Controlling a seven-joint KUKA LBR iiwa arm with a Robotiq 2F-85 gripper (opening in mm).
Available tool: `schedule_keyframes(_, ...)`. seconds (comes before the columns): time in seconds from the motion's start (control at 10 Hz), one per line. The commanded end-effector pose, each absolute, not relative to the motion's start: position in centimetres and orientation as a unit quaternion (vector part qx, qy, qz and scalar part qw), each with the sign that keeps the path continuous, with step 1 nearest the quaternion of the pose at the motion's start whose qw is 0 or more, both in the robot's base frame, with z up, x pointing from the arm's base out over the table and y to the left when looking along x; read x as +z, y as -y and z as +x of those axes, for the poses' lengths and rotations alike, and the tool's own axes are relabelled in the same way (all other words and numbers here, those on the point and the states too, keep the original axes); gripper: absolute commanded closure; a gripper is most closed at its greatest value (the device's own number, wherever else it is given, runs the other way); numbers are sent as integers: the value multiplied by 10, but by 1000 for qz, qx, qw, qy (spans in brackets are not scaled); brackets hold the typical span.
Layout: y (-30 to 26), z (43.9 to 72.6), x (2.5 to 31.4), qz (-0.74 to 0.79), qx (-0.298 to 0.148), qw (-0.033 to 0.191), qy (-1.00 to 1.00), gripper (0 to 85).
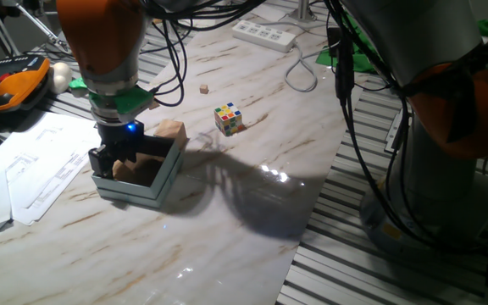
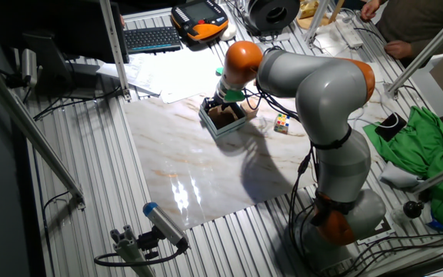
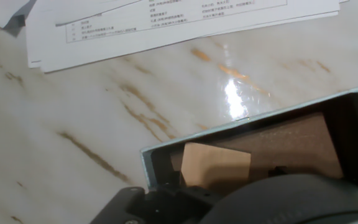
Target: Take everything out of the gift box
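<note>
I have the gripper (image 1: pixel 119 161) down inside the box (image 1: pixel 166 176), over a block (image 3: pixel 216 165) lying on its brown floor; its jaws are open. A second block (image 1: pixel 173 129) sits just behind the box, with the puzzle cube (image 1: pixel 228 118) farther along the table (image 1: pixel 227 220).

Overhead glare, broad shadows, mild blur

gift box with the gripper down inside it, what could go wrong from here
The gripper is low inside the gift box, near its wall, so lifting could snag and drag the light box. The wooden block still inside sits near a corner, leaving little finger room. Another wooden block sits just outside the box and could get knocked.
</note>
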State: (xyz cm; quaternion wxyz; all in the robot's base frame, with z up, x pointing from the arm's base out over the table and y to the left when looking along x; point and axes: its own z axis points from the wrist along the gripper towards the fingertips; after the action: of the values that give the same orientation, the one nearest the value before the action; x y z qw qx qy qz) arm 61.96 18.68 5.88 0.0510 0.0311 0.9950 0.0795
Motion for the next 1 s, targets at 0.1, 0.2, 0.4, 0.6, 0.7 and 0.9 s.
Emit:
schedule_keyframes(0.1, -189, 616, 62, 37, 78, 50, -995, 170)
schedule_keyframes(0.2, -190, 614, 63, 40, 79, 50, -995, 170)
schedule_keyframes(0.4, -190, 616, 59, 42, 80, 56, -994, 170)
schedule_keyframes(0.6, -190, 618, 56, 43, 81, 60, -994, 170)
schedule_keyframes(0.7, -190, 618, 56, 44, 81, 60, -994, 170)
schedule_keyframes(0.9, -187, 621, 57, 37, 79, 58, -995, 170)
